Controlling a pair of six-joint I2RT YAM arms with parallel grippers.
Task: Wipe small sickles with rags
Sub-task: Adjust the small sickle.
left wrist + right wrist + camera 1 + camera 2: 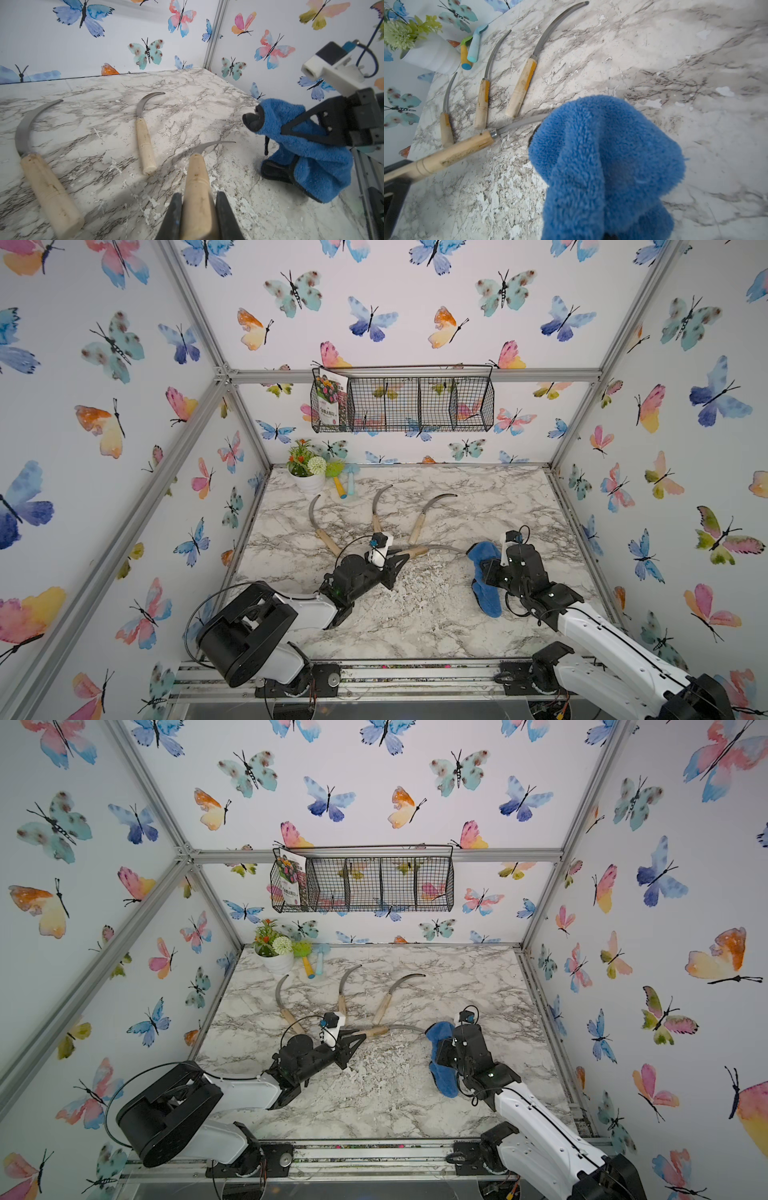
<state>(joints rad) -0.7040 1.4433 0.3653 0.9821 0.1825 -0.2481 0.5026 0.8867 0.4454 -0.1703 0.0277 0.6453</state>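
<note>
Small sickles [423, 519]: 4 in all; 3 lie flat in a fan toward the rear of the tabletop, and the 4th is nearer the front, pointing at the rag [486, 599].
Tabletop [498, 506]: marble-patterned, flaked white in the middle.
Left gripper [199, 200]: clamped tight on the wooden handle [197, 178] of the 4th sickle, toward its butt end.
Right gripper [265, 145]: closed on the rag, which drapes from the jaws down to the tabletop.
Rag: blue and fluffy, probably soft enough to fold round a blade.
Held sickle [456, 152]: likely light and stiff; the round wooden handle is the safe place to grip, as now.
Blade [521, 124]: thin, curved grey metal, probably sharp-edged and slippery. Its tip is just beside the rag; contact is unclear.
</note>
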